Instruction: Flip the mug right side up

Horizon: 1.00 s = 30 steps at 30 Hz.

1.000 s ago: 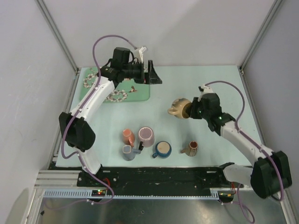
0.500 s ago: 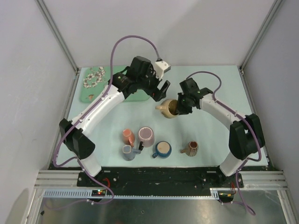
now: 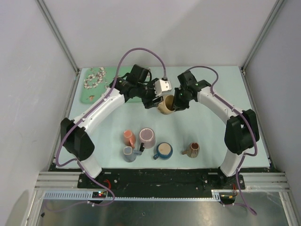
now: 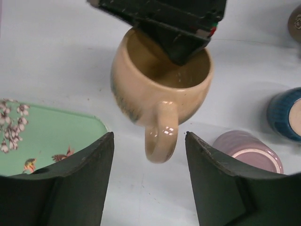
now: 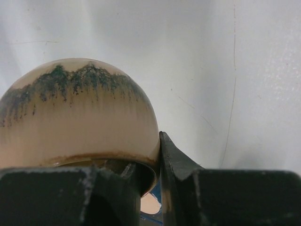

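Mug (image 3: 165, 104): beige, dark drip glaze round the shoulder. It sits mid-bench toward the far edge, between the two arms. Mouth tilted up toward the L wrist cam and handle pointing at the L gripper. It appears lifted off the bench (image 3: 211, 84), but the top view isn't clear enough to be sure.

R gripper (image 3: 175, 103): clenched on the mug rim. One finger is inside the mouth and one outside against the wall, as seen from the R wrist (image 5: 150, 160) and in the L wrist view of the mug (image 4: 160, 84).

L gripper (image 3: 156, 100): jaws apart and straddling the handle. There is a gap each side, so no contact (L wrist (image 4: 149, 137)).

Tray (image 3: 91, 94): green, floral print, at the far-left corner of the bench.

Row of cups toward the near edge, well apart from the held mug:
- orange cup (image 3: 129, 137)
- pink cup (image 3: 146, 137)
- grey-blue cup (image 3: 129, 153)
- blue cup (image 3: 163, 150)
- brown striped cup (image 3: 192, 149)
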{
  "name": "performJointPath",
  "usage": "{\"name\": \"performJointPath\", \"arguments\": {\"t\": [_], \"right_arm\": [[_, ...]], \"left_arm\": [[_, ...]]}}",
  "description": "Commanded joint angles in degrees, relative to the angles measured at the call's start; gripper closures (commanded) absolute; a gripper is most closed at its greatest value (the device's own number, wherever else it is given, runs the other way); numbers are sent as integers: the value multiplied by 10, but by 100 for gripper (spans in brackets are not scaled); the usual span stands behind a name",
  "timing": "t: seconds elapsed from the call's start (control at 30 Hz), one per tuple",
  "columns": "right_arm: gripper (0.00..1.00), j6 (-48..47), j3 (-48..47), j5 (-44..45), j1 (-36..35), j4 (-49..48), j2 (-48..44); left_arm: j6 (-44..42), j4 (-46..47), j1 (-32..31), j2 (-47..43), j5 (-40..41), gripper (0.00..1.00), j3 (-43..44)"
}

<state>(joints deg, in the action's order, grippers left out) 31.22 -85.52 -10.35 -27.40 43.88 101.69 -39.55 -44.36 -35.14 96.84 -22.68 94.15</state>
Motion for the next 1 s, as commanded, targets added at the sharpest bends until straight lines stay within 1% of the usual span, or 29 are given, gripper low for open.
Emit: {"name": "performJointPath", "arguments": {"t": [0.0,0.1,0.23,0.3,0.33,0.37,0.4,0.43,0.47,0.5,0.53,0.57,0.6,0.63,0.67,0.7,0.73,0.8,0.97], "right_arm": [[100,-2,-64,-37,-6,-6,2],[100,-5,-80,-35,-10,1,7],[100,-11,-101,-36,-17,11,11],[100,-12,-103,-35,-18,11,11],[100,-13,-104,-33,-19,12,10],[100,-14,-104,-31,-19,11,10],[100,-15,-104,-32,-19,11,10],[100,-16,-104,-33,-19,10,12],[100,-16,-105,-36,-19,9,14],[97,-17,-106,-39,-19,9,15],[91,-19,-107,-42,-19,8,16],[76,-19,-107,-45,-18,6,15],[60,-20,-107,-50,-16,4,14],[32,-18,-104,-54,-12,-1,11],[16,-17,-102,-56,-8,-6,8],[9,-16,-99,-58,-3,-12,4],[4,-16,-96,-56,0,-17,1],[1,-14,-91,-50,10,-24,-9],[1,0,-31,-37,31,-76,-59]], "left_arm": [[-85,-18,-4,-18,-46,34,-8],[-99,-24,-5,-14,-39,37,-22],[-110,-23,-3,-9,-19,48,-25],[-110,-23,0,-9,-16,64,-22],[-110,-23,1,-9,-17,79,-19],[-107,-23,2,-9,-18,90,-16],[-103,-22,4,-9,-19,95,-14],[-100,-22,5,-9,-20,97,-11],[-97,-21,6,-9,-21,98,-10],[-94,-19,7,-9,-18,99,-10],[-85,-15,9,-7,-12,100,-10],[-75,-3,13,-6,-2,100,-12],[-55,9,21,-4,6,100,-13],[-36,29,32,-2,11,100,-14],[-13,46,50,1,15,100,-13],[8,65,65,7,19,100,-7],[31,79,86,12,22,100,0],[73,101,130,30,26,100,18],[203,230,278,66,47,100,22]]}}
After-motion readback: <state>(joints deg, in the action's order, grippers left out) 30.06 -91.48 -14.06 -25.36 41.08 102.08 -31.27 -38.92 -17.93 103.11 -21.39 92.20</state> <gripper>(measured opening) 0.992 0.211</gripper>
